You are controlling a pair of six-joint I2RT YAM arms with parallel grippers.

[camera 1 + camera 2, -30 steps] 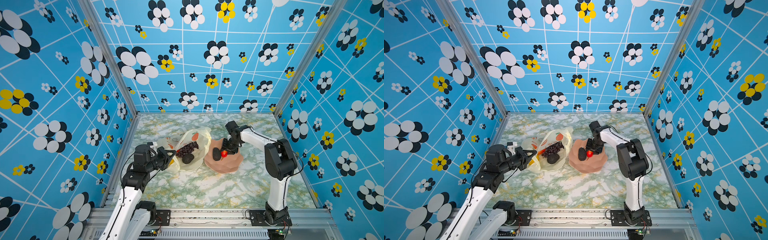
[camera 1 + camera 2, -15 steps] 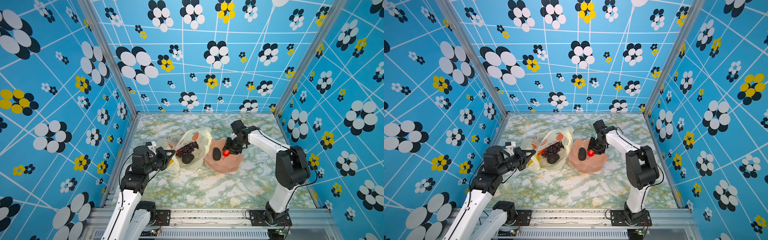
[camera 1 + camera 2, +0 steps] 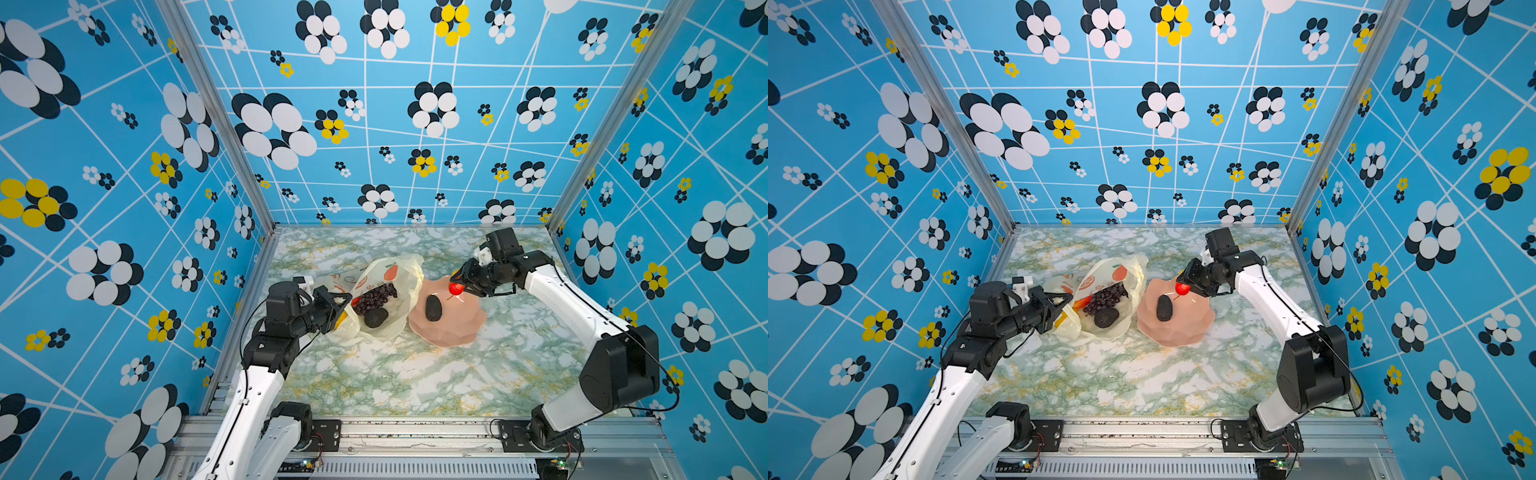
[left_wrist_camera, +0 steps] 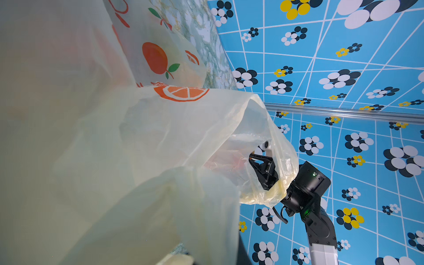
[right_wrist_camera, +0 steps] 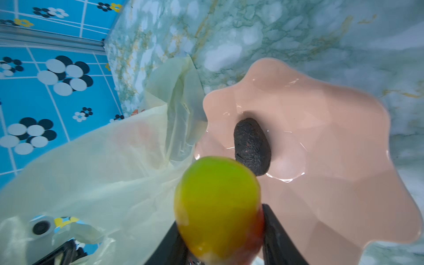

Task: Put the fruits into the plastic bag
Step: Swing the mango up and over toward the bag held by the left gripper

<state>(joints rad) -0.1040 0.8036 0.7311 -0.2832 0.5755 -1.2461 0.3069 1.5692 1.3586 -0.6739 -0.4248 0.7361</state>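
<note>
The plastic bag (image 3: 409, 272) lies left of the bowl (image 3: 453, 330), apparently touching; grape bunch (image 3: 376, 296) inside.

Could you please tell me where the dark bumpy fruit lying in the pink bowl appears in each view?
In a top view: the dark bumpy fruit near the centre, in the pink bowl.
In a top view: the fruit again in the bowl.
Left wrist: not in it.
Right wrist: in the bowl's hollow, beyond the held mango.
Shared landmark: the plastic bag, beside the bowl, in all four.

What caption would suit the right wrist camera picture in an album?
Green-red mango in the right gripper over the pink bowl, one dark bumpy fruit lying inside, plastic bag alongside.
</note>
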